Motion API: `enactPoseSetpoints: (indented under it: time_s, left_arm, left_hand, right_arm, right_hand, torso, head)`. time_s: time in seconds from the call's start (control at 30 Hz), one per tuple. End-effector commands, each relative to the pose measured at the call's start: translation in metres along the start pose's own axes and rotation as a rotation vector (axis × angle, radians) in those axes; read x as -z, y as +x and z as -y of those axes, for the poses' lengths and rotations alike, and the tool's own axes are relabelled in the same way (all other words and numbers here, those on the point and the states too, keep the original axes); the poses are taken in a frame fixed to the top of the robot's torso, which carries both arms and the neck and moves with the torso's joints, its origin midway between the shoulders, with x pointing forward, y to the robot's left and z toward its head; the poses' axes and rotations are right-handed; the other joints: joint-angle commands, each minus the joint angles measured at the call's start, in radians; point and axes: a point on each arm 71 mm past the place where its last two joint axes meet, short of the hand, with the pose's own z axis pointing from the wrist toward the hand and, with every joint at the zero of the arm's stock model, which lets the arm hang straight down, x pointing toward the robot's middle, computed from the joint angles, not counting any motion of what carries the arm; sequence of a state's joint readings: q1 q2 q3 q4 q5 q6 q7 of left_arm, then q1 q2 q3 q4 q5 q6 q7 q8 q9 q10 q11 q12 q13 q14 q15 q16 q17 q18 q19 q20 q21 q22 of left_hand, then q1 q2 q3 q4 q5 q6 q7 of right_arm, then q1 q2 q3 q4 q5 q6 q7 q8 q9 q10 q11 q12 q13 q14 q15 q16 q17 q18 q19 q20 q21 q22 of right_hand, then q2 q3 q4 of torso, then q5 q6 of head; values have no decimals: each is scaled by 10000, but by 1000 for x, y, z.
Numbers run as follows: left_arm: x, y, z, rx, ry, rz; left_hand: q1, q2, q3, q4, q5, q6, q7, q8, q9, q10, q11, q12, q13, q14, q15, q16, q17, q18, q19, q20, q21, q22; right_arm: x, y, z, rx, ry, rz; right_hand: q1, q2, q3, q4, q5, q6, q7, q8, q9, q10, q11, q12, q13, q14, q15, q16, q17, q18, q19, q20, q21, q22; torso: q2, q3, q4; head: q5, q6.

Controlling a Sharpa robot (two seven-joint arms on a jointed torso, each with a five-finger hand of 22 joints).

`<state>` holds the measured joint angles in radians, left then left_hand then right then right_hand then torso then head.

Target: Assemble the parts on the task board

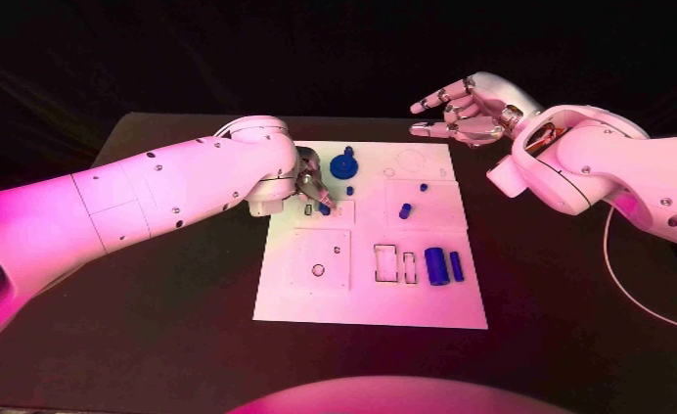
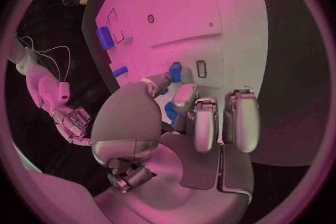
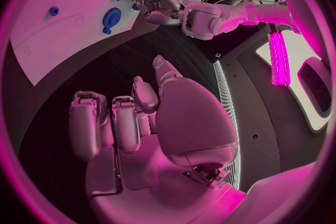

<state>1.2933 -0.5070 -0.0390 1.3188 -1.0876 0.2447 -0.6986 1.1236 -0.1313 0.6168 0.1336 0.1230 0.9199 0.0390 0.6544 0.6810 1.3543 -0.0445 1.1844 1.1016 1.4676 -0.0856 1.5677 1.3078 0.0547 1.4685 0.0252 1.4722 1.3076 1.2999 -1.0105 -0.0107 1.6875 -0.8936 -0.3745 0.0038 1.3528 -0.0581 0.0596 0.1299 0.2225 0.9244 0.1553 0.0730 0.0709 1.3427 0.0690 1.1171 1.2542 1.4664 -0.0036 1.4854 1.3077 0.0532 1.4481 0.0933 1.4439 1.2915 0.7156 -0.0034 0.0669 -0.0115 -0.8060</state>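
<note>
- Task board (image 1: 370, 306): white plate lying flat on the black table (image 1: 169, 336), with outlined recesses and small holes on its face; it sits between the two arms, with the left hand over its left edge.
- Left hand (image 1: 308, 187): lowered over the board's upper left part, fingers curled downward. In the left wrist view the thumb and a fingertip (image 2: 168, 79) close on a small blue part (image 2: 175, 73) at the board surface; a second blue piece (image 2: 170, 112) shows just behind the fingers. State: pinching the small blue part.
- Round blue part (image 1: 344, 164): disc with a small stem, on the board just beyond the left hand's fingers, toward the right hand.
- Small blue peg (image 1: 405, 209): on the board's middle, to the right-hand side of the left hand, apart from it.
- Tiny blue piece (image 1: 422, 186): just beyond the peg, nearer the right hand.
- Two blue cylinders (image 1: 437, 266): lying side by side by the board's right edge, well apart from both hands, beside two narrow rectangular outlines.
- Right hand (image 1: 463, 113): raised off the board past its far right corner, turned on its side, fingers loosely bent above the thumb, with nothing between them. State: released, holding nothing.
</note>
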Motion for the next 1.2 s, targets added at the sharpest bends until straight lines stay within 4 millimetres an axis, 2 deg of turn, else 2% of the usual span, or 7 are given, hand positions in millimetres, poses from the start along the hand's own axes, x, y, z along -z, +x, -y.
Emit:
enactPoseSetpoints:
  time_s: [0.03,0.43,0.63,0.9,1.2]
  left_arm:
    - [-1,4,-4,-130,-895,-377]
    - [-4,3,-5,-138,-1007,-425]
    - [-4,3,-7,-144,-1077,-444]
    - [-5,2,-8,-160,-1157,-471]
    - [-5,1,-11,-23,-1211,-351]
  left_hand:
    - [-195,14,509,-532,12,230,-159,28,7,87,10,55,37,1032,-95,31,2630,-172,227,-69,56,1052]
    - [-899,53,-42,-225,-5,508,-236,33,6,217,-51,150,134,1032,-142,31,2630,-206,304,-120,131,1201]
    - [-1495,3,-750,144,-40,677,-254,46,12,269,-65,173,161,1032,-152,31,2630,-219,335,-132,159,1263]
    - [-1851,-9,-1649,443,-60,755,-259,18,11,297,-71,181,180,1032,-164,31,2630,-232,365,-146,186,1327]
    - [-1908,167,-2731,768,-56,798,-291,-24,18,324,-97,192,212,1032,-190,31,2630,-240,387,-172,198,1374]
  right_arm:
    - [0,2,-1,-1,-117,-160]
    - [0,3,-2,-4,-133,-194]
    - [0,3,-2,-3,-108,-176]
    - [0,2,-1,3,-60,-118]
    - [0,2,-1,7,-39,-79]
  right_hand:
    - [-101,-9,-14,34,55,88,8,-27,-4,-24,-29,-2,-7,684,-73,-69,1004,47,-83,1,-59,-12]
    - [-112,-10,-22,39,57,93,7,-26,-4,-39,-29,-31,-28,678,-74,-85,976,53,-95,1,-73,-39]
    - [-128,-12,-32,46,57,96,7,-26,-4,-44,-29,-39,-34,673,-75,-99,954,56,-102,0,-81,-54]
    - [-186,-1,-63,79,64,101,6,-30,-5,-48,-29,-45,-43,669,-76,-115,933,57,-105,-2,-88,-64]
    - [-284,30,-110,140,85,104,5,-37,-7,-53,-29,-51,-54,667,-77,-129,919,59,-108,-4,-98,-75]
  torso:
    - [5,-9,-5]
    - [-1,-9,5]
    - [1,-9,2]
    - [-3,-7,-4]
    - [-1,-10,-5]
  head:
    - [-2,-7]
    - [-21,-46]
    - [-19,-57]
    - [-14,-63]
    - [-37,-30]
